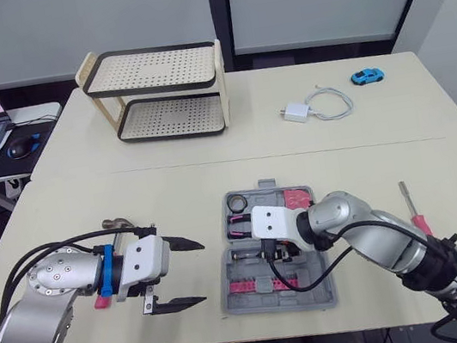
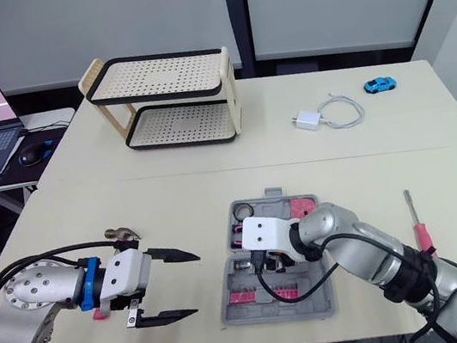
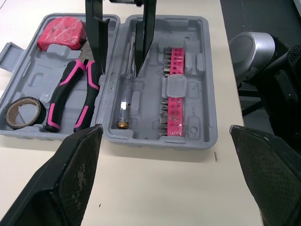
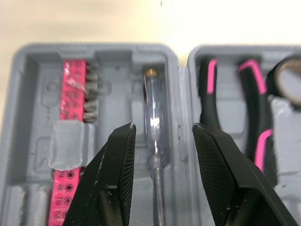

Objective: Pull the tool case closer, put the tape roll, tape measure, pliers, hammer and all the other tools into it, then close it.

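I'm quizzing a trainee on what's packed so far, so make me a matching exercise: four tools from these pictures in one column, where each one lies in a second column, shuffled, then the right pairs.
Tools
1. hammer
2. pliers
3. red-handled screwdriver
4. clear-handled screwdriver

Places
A. in the tool case, in the half with the pink bit strips
B. on the table, to the robot's right of the case
C. in the case, in the half with the tape roll
D. on the table, by the left end effector

Pairs: 1-D, 2-C, 3-B, 4-A.
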Robot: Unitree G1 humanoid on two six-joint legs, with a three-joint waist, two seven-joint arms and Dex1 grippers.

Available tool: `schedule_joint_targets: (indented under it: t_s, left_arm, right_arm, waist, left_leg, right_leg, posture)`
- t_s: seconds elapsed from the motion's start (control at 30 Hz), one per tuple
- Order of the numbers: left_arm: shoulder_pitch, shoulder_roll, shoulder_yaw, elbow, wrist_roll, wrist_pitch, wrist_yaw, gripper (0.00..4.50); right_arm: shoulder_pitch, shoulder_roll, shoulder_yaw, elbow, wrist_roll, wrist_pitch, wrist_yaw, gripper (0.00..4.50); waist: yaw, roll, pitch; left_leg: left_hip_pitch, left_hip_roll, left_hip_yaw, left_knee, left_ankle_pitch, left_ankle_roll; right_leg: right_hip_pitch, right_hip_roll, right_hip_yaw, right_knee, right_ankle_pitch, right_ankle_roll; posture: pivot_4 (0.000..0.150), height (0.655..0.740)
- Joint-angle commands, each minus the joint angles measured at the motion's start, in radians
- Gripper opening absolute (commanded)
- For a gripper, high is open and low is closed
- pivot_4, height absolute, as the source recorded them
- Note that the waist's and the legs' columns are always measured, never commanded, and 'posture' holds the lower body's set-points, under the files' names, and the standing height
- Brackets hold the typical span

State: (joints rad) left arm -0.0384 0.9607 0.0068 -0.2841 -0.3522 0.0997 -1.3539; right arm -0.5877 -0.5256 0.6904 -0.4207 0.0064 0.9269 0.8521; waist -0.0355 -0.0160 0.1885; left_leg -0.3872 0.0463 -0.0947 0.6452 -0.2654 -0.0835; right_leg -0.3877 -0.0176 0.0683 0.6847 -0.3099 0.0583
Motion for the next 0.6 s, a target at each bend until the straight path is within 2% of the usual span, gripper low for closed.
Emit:
schedule_joint_targets:
  t_s: [0.03,0.2,0.33,0.6]
  left_arm:
    - [0.001,0.002,0.010,-0.033,-0.010,-0.006,0.007,4.50]
    - [0.004,0.004,0.013,-0.032,-0.014,-0.009,0.009,4.50]
    - [0.010,0.005,0.016,-0.035,-0.016,-0.010,0.010,4.50]
    - [0.025,0.005,0.018,-0.038,-0.015,-0.014,0.011,4.50]
  right_arm:
    - [-0.003,-0.017,-0.027,-0.039,0.012,-0.032,0.014,1.95]
    - [0.013,-0.036,0.011,0.008,-0.013,-0.106,0.019,1.01]
    - [0.027,-0.025,0.027,0.054,-0.035,-0.140,0.014,0.10]
    - [0.045,-0.010,0.043,0.123,-0.083,-0.176,0.010,0.04]
  waist:
    - [0.000,0.000,0.000]
    - [0.000,0.000,0.000]
    - [-0.001,0.000,0.000]
    - [-0.001,0.000,0.000]
  left_leg:
    - [0.000,0.000,0.000,0.000,0.000,0.000]
    - [0.000,0.000,0.000,0.000,0.000,0.000]
    - [0.000,0.000,0.000,0.000,0.000,0.000]
    - [0.001,0.000,0.000,0.000,0.000,0.000]
  right_leg:
    - [0.000,0.000,0.000,0.000,0.000,0.000]
    - [0.000,0.000,0.000,0.000,0.000,0.000]
    - [0.000,0.000,0.000,0.001,0.000,0.000]
    - [0.000,0.000,0.000,0.001,0.000,0.000]
  posture:
    - [0.150,0.7350]
    - [0.150,0.7350]
    - [0.150,0.7350]
    - [0.150,0.7350]
